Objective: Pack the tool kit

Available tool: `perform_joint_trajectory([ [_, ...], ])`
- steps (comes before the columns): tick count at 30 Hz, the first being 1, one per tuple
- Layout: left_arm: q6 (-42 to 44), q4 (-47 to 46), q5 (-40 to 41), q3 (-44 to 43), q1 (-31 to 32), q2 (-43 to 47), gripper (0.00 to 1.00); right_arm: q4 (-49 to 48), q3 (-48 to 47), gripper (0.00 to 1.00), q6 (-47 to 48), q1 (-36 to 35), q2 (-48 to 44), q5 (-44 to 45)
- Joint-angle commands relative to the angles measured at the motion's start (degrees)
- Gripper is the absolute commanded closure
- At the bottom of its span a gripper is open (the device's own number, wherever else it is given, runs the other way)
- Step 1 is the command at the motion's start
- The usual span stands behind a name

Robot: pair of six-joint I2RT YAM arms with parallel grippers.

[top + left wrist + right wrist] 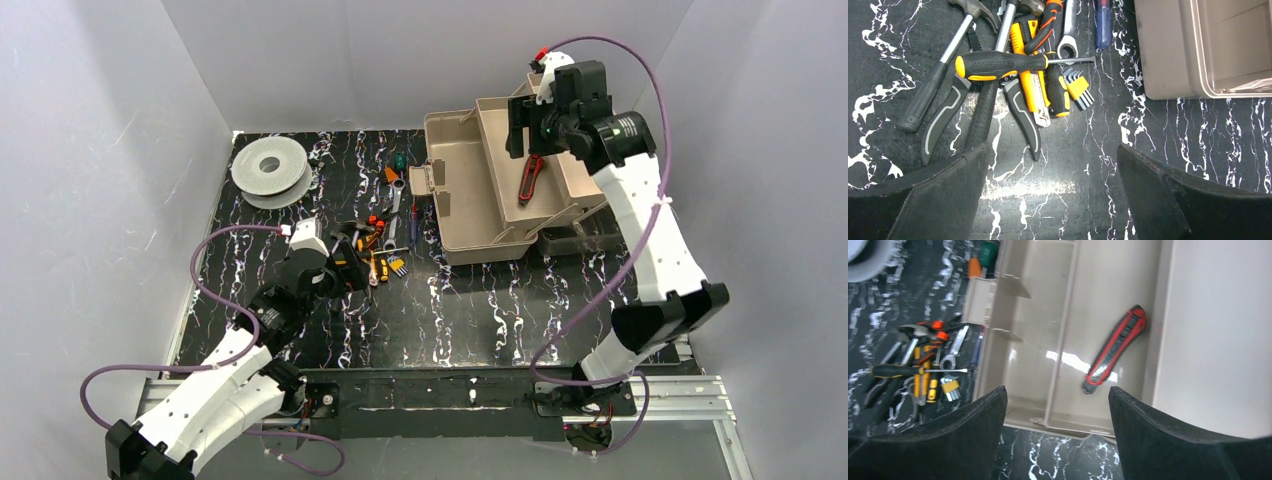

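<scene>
Toolbox (470, 212) open, red knife (531, 178) inside, long axis near-to-far, slightly tilted

- Tan toolbox (470, 215): open, upright, far right part of the desk (480, 310).
- Red-and-black utility knife (1115, 349): lying slanted inside it.
- Yellow-black screwdriver (998, 64), pliers (943, 117) and silver wrench (1068, 35): heaped just left of it.

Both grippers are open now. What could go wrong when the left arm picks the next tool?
The black-and-yellow screwdriver lies across the pliers, so the open left gripper might catch two tools or scatter them. The open right gripper hangs over the toolbox, above the red utility knife; the arms might collide if the left one delivers there.
</scene>
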State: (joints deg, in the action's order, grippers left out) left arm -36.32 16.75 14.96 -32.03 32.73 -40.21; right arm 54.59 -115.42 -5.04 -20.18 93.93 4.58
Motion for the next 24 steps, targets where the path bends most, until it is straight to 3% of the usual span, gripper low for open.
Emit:
perform_joint_trajectory([
  [1, -0.5, 0.6, 2.4, -2.6, 0.0, -1.7, 0.02, -3.2, 3.1, 0.2, -0.9, -5.8, -3.7, 0.3],
  [6, -0.2, 1.7, 3.5, -3.5, 0.0, -3.5, 0.02, -10.0, 17.4, 0.23, -1.6, -13.9, -9.8, -0.2],
  [11, -3.6, 6.5, 10.4, -4.8, -0.1, -3.7, 0.02, -19.2, 30.6, 0.26, -4.0, -21.6, -13.9, -4.1],
  [20, -11.0, 11.0, 19.8, -5.4, -0.8, -5.3, 0.02, -23.0, 32.4, 0.34, -5.1, -30.1, -7.9, -2.3],
  [24, -22.0, 10.4, 18.5, -6.4, -3.5, -8.6, 0.02, -25.2, 33.3, 0.35, -6.3, -30.5, -8.3, -2.1],
])
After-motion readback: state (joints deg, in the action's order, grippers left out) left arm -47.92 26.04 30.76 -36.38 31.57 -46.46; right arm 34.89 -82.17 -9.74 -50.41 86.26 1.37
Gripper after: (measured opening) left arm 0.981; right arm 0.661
